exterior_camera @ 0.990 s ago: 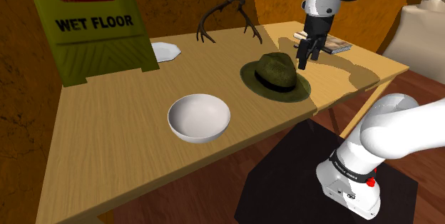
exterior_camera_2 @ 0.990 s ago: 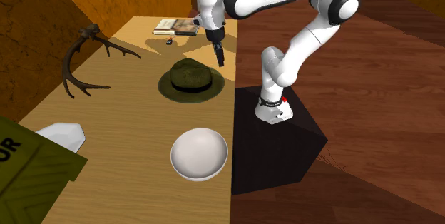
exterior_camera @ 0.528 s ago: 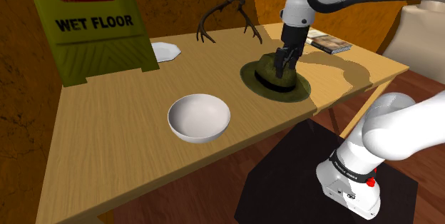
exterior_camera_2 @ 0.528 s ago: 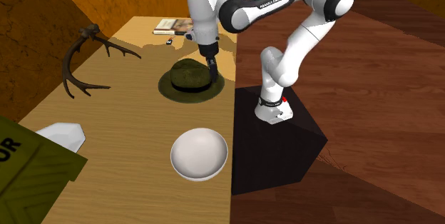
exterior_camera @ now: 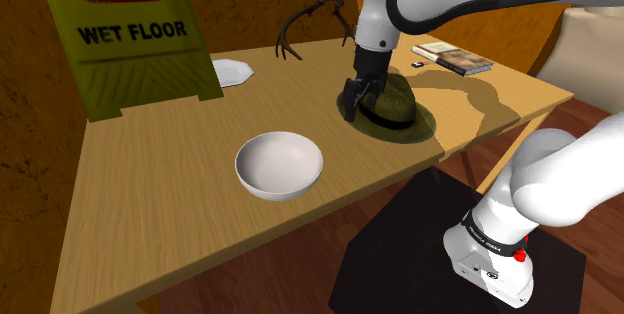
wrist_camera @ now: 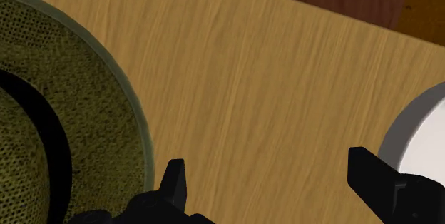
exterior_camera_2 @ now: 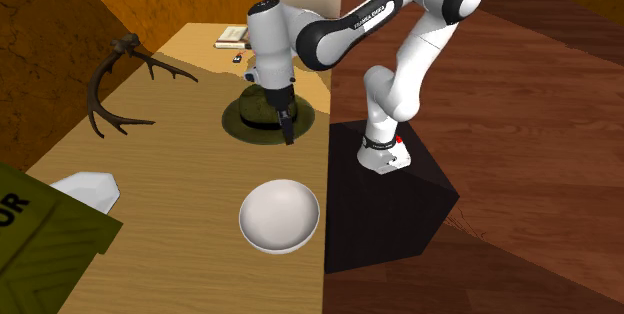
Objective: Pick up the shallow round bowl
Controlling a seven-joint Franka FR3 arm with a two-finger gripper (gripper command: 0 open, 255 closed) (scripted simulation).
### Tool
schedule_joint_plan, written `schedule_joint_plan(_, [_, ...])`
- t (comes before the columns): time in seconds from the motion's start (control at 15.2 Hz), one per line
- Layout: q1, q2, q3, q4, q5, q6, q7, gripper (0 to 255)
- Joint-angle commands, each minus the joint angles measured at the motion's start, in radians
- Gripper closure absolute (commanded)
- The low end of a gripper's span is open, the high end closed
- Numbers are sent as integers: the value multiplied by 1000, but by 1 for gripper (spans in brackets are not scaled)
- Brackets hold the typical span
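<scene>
A long wooden bench [exterior_camera: 150, 192] carries a wet-floor sign [exterior_camera: 125, 32] at the shoulder view's left. The white bowl [exterior_camera: 279, 165] sits mid-bench, untouched. Further right the jaws hang wide open and empty by the hat [exterior_camera: 405, 114] brim, having crossed over the hat in the last second, presumably bound for the bowl.

A house's room with a wood floor: around the hat [exterior_camera: 402, 112] lie antlers [exterior_camera_2: 100, 82], books [exterior_camera: 455, 57] and a wet-floor sign [exterior_camera: 130, 32].
</scene>
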Motion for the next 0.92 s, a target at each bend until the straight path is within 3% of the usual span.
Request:
schedule_joint_plan(0.0, [16, 45, 21, 19, 25, 43, 15, 0])
schedule_joint_plan(0.59, [75, 279, 109, 174, 90, 203, 82, 0])
schedule_joint_plan(0.86, [77, 297, 113, 137, 94, 257, 73, 0])
